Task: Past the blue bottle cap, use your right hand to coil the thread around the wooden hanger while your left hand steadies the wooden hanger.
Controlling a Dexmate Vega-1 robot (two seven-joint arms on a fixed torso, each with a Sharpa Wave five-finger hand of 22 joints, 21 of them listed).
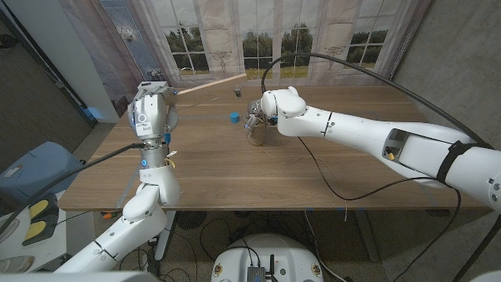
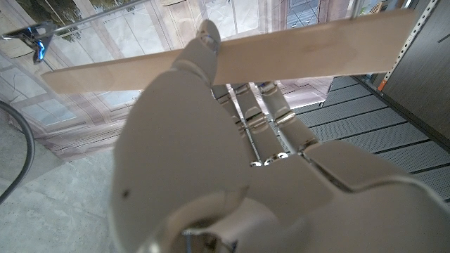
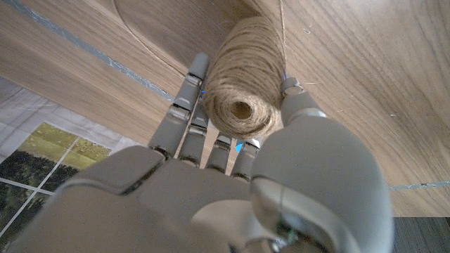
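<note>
On the back of the left hand [image 1: 149,110] there is a small white label, but its print is too small to read. This hand is raised over the left side of the table [image 1: 211,176], and its fingers [image 2: 281,116] are closed around the hanger [image 2: 309,43]. In the left wrist view the hanger is a flat, smooth strip of pale wood. In the head view its long axis goes from the hand toward the far middle of the table, rising a little.

The right hand [image 1: 270,110] is low over the table, just beside the blue cap [image 1: 234,117]. Its fingers [image 3: 186,116] are curled around a spool [image 3: 242,81] of rough beige thread, wound thick, with a round hole in its end. A thin strand lies on the wood near the spool. The table is brown wood with clear grain.
</note>
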